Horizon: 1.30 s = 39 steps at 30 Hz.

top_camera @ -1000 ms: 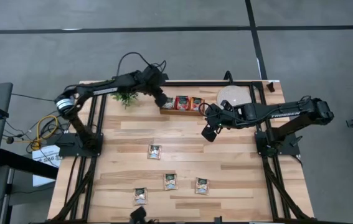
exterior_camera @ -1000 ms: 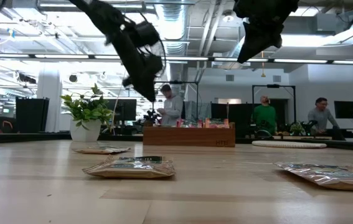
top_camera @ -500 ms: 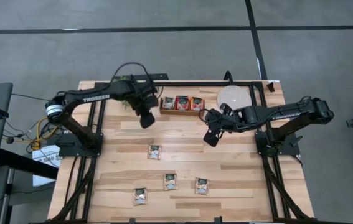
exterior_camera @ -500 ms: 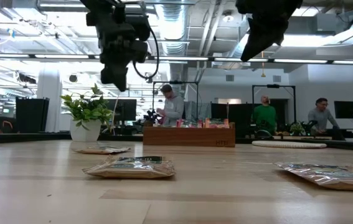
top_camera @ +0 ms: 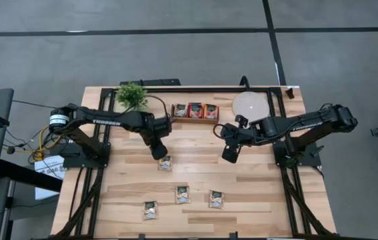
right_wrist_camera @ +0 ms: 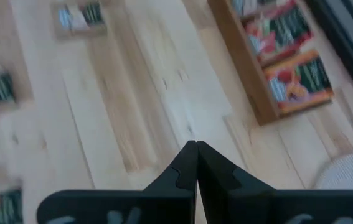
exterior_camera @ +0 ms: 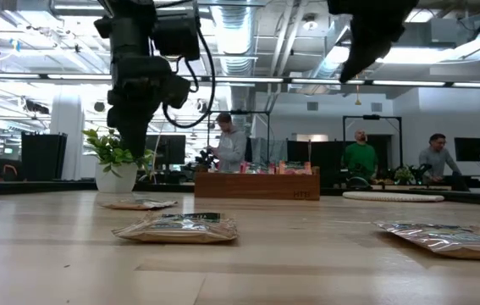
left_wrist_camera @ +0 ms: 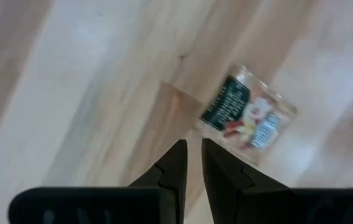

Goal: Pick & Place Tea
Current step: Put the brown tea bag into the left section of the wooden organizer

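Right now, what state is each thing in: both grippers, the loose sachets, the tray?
Left gripper: nearly shut, empty, above the table beside the nearest sachet.
Right gripper: shut, empty, over bare table.
Four loose sachets: flat on the table, apart; others at.
Wooden tray: holds three sachets side by side.

The left arm reaches in from 9 o'clock, its gripper point(top_camera: 160, 152) above mid-surface, jaws nearly closed with a thin gap. The right arm reaches in from 3 o'clock, its gripper point(top_camera: 229, 157) raised, jaws pressed together.
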Each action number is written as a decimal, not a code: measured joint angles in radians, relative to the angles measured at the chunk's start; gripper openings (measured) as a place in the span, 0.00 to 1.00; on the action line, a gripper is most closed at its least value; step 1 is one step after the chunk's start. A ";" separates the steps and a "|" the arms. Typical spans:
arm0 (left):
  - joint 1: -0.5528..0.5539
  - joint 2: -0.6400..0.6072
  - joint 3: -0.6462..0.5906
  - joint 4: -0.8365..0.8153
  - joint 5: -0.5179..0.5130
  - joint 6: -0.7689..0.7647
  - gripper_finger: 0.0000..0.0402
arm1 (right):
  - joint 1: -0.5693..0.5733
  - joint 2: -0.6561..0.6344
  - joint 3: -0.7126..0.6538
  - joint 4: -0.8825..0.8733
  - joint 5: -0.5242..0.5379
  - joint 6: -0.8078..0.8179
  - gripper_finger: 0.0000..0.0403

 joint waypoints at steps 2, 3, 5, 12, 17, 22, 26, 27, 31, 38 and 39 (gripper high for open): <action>-0.027 0.000 0.000 0.013 -0.053 -0.024 0.10 | -0.006 0.000 0.000 -0.047 -0.001 -0.019 0.00; -0.039 0.000 0.000 0.021 -0.074 -0.032 0.10 | -0.010 -0.001 -0.007 -0.056 0.000 -0.028 0.00; -0.060 0.000 0.000 0.040 -0.098 -0.046 0.10 | -0.020 -0.021 -0.048 -0.039 -0.003 -0.035 0.00; -0.104 0.000 0.000 0.082 -0.107 -0.049 0.10 | -0.027 -0.251 -0.298 0.184 -0.046 0.036 0.00; -0.105 0.000 0.000 0.124 -0.116 -0.043 0.10 | -0.004 -0.456 -0.453 0.278 -0.059 0.087 0.00; -0.105 0.000 0.000 0.192 -0.119 0.023 0.10 | 0.024 -0.642 -0.591 0.431 -0.058 0.116 0.00; -0.105 0.000 0.000 0.236 -0.125 0.043 0.10 | 0.043 -0.763 -0.679 0.524 -0.058 0.117 0.00; -0.105 0.000 0.000 0.242 -0.126 0.043 0.10 | 0.047 -0.786 -0.693 0.536 -0.057 0.117 0.00; -0.105 0.000 0.000 0.247 -0.143 0.044 0.10 | 0.052 -0.866 -0.744 0.547 -0.056 0.142 0.00; -0.102 0.005 0.000 0.249 -0.171 0.021 0.10 | 0.048 -0.930 -0.771 0.523 -0.056 0.143 0.00; -0.102 0.009 0.000 0.248 -0.171 0.016 0.10 | 0.048 -0.930 -0.771 0.522 -0.056 0.144 0.00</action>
